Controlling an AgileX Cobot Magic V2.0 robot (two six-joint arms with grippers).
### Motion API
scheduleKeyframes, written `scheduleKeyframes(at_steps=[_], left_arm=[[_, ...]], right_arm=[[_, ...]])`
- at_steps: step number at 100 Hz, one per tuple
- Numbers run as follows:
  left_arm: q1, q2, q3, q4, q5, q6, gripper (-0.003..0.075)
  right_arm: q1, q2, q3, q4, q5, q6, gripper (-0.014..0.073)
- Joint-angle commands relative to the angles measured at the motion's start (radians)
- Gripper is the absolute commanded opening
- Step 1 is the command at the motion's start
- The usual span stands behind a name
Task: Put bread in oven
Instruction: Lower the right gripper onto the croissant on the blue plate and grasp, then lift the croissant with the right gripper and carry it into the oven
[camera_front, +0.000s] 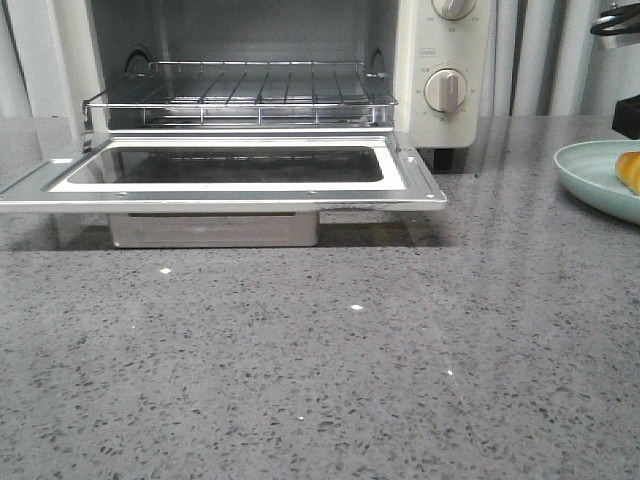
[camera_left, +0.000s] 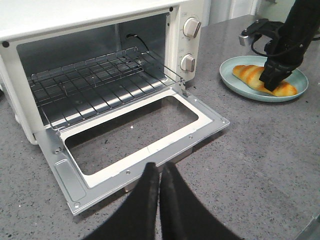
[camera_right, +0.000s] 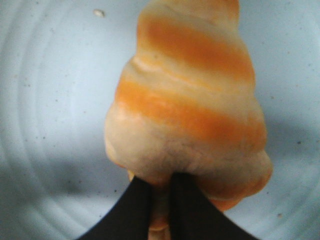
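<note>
Your right gripper (camera_right: 161, 200) is down on the bread (camera_right: 187, 105) with its 2 black fingers drawn close together at the loaf's near end; the right wrist view suggests they pinch a small bit of crust, but you cannot tell whether they truly hold it. The bread lies on the pale blue plate (camera_right: 45, 125), filling the centre of that frame. Judge it light, soft and easily dented, with a smooth crust that may slip, so a hold across the thick middle looks safer than one at a tapered tip. Your left gripper (camera_left: 159, 192) sits at the bottom centre of the left wrist view, fingers pressed together around nothing. That view gives you what the close-up cannot: the right arm above the plate at upper right, well apart from the oven (camera_left: 100, 65), whose door (camera_left: 135, 145) lies flat open with the wire rack (camera_left: 100, 80) bare. The front view shows only a sliver of bread at its right edge, yet it shows the rack's height above the door best
</note>
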Motion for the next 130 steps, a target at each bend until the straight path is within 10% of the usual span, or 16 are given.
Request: scheduleKeyframes(at_steps=[1, 35, 61, 92, 130], left_arm=[[0.003, 0.005, -0.025, -0.028, -0.071, -0.008, -0.0021], [0.003, 0.005, -0.025, -0.028, -0.089, -0.008, -0.0021], [0.003, 0.005, -0.025, -0.026, -0.137, -0.008, -0.0021], [0.003, 0.005, -0.025, -0.024, -0.152, -0.008, -0.0021], [0.003, 0.005, -0.025, -0.024, -0.152, -0.008, -0.0021]], right_arm=[[-0.002, -0.027, -0.011, -0.008, -0.010, -0.005, -0.0057], [0.022, -0.310, -0.166, 0.015, 0.014, -0.009, -0.0057], [0.293, -0.415, -0.215, 0.127, 0.057, -0.089, -0.0057], [0.582, -0.315, -0.215, 0.119, -0.184, -0.344, -0.0057], [0.608, -0.082, -0.266, -0.007, -0.386, -0.457, -0.0058]])
